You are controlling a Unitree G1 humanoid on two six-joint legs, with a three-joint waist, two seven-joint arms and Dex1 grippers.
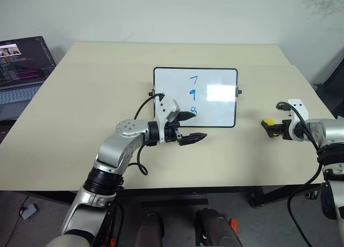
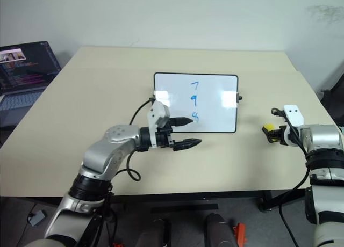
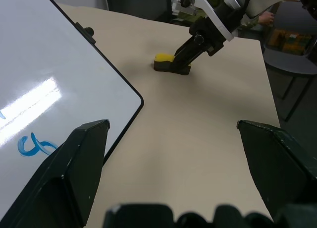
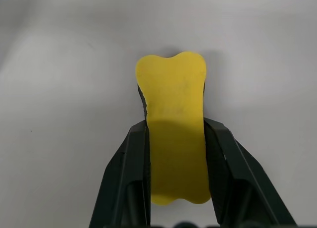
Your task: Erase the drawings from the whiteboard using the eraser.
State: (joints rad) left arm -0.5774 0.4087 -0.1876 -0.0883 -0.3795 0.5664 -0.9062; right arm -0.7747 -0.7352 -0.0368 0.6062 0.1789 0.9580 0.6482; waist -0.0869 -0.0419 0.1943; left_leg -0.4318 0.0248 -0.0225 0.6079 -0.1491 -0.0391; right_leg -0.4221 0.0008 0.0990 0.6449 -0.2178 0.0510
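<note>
propped up near the middle of the pale, smooth tabletop [image 1: 97, 96], the whiteboard [image 1: 215, 113] is being shown as a glossy white rectangle with a thin black frame, rounded corners and small black side knobs. the drawings [image 1: 193, 94], three blue hand-drawn squiggles, are being carried on it in a vertical column, all unerased. the eraser [image 4: 176, 124], a bright yellow spongy block with a darker underside, is being squeezed between the two black fingers of the right gripper [image 1: 270, 126], its sides being pinched inward where the fingers are pressing; it is being kept down at the tabletop, well apart from the whiteboard, off its right edge. the left gripper [image 1: 191, 127] is being held with its fingers spread wide and nothing between them, over the whiteboard's near edge, one fingertip lying just beside the lowest squiggle. an open laptop [image 1: 21, 64] with a lit screen is being seen beyond the tabletop's left edge.
</note>
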